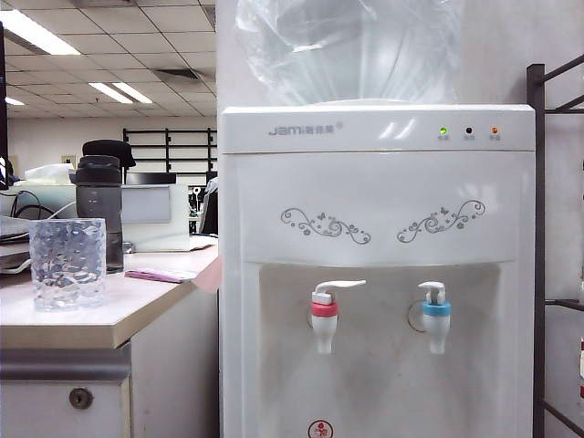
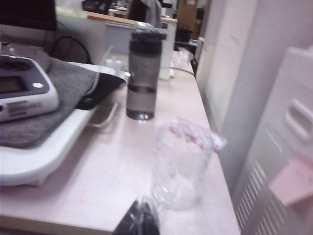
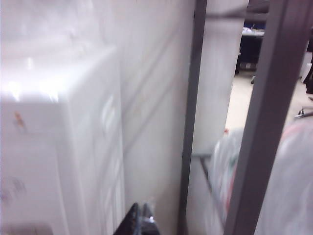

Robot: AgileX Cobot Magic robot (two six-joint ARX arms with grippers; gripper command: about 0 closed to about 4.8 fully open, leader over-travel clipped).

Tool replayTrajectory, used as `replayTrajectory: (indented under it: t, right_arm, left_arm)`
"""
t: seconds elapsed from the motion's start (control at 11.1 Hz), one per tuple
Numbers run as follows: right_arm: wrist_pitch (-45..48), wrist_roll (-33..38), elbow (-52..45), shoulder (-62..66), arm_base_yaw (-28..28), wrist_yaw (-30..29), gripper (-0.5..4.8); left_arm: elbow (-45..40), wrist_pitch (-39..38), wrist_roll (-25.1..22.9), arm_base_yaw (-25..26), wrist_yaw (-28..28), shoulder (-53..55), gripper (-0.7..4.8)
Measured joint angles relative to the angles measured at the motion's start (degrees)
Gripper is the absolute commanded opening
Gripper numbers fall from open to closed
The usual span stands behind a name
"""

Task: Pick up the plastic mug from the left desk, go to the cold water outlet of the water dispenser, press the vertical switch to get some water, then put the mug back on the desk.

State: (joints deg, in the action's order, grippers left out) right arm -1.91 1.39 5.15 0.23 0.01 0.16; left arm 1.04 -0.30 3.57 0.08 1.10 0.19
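The clear dimpled plastic mug (image 1: 67,263) stands upright near the front edge of the cream-topped left desk (image 1: 137,306). In the left wrist view the mug (image 2: 178,166) is just beyond my left gripper (image 2: 142,215), whose dark fingertips are pressed together, shut and empty, short of the mug. The white water dispenser (image 1: 379,228) stands to the right of the desk. Its cold water outlet (image 1: 436,319) has a blue collar, topped by the short vertical switch (image 1: 432,292). My right gripper (image 3: 143,218) is shut and empty, beside the dispenser's side wall (image 3: 63,147). Neither gripper shows in the exterior view.
A dark grey lidded bottle (image 1: 100,212) stands behind the mug. A pink sheet (image 1: 160,275) lies at the desk's right edge. A white device on a grey cloth (image 2: 29,93) fills the desk's left. A red-collared tap (image 1: 325,315) sits left of the blue one. A dark metal rack (image 1: 538,246) stands right of the dispenser.
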Motion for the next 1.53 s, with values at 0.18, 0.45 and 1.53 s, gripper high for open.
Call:
replayTrajectory:
  t: [0.18, 0.45, 1.53]
  right_arm:
    - [-0.6, 0.1, 5.0, 0.3, 0.0, 0.9, -0.06]
    - [-0.6, 0.1, 15.1, 7.7, 0.2, 2.7, -0.06]
    - [1.1, 3.1, 36.2, 34.5, 0.3, -19.2, -0.06]
  left_arm:
    - [3.0, -1.5, 2.5, 0.0, 3.1, 0.0, -0.05]
    - [9.8, -0.8, 2.9, 0.0, 5.0, 6.4, -0.05]
    - [30.7, 24.0, 11.1, 0.0, -7.1, 62.4, 1.60]
